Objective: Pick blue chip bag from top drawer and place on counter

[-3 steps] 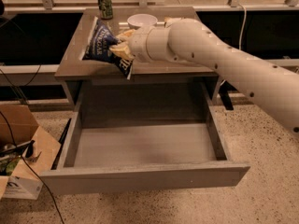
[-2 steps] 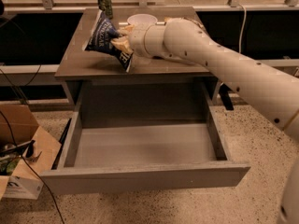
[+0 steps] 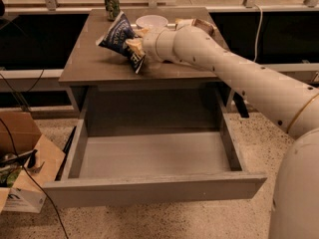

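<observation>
The blue chip bag [image 3: 119,38] is dark navy with white lettering and hangs tilted just above the counter [image 3: 94,63], over its middle-left part. My gripper [image 3: 135,44] is letting go of the blue chip bag at its right side, at the end of my white arm that reaches in from the right. The top drawer [image 3: 154,156] is pulled fully open below the counter and its grey floor holds nothing.
A green can [image 3: 111,4] stands at the counter's back left. A white bowl [image 3: 152,22] and a yellow-and-brown chip bag [image 3: 197,25] sit at the back, partly behind my arm. A cardboard box [image 3: 22,158] with cables sits on the floor at left.
My gripper has carried the blue chip bag farther back over the counter. The drawer has stayed open.
</observation>
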`<state>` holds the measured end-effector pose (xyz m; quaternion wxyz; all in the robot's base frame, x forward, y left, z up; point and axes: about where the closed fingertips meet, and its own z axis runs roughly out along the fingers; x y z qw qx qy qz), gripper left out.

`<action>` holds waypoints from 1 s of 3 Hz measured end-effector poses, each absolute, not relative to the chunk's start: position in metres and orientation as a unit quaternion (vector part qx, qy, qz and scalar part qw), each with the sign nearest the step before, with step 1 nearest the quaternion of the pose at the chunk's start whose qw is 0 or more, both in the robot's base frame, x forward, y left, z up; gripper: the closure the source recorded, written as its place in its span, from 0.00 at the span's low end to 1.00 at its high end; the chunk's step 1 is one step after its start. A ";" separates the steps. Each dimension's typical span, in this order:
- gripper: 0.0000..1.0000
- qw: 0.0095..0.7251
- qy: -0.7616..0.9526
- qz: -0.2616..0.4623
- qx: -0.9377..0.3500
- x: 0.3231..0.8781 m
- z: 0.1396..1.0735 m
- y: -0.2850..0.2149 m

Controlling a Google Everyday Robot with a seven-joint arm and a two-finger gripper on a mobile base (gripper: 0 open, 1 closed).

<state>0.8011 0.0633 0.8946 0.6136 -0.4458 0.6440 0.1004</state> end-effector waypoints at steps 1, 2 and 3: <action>0.15 0.613 0.643 0.102 -0.447 0.801 0.894 0.066; 0.00 0.613 0.643 0.103 -0.448 0.800 0.893 0.068; 0.00 0.613 0.643 0.103 -0.448 0.800 0.893 0.068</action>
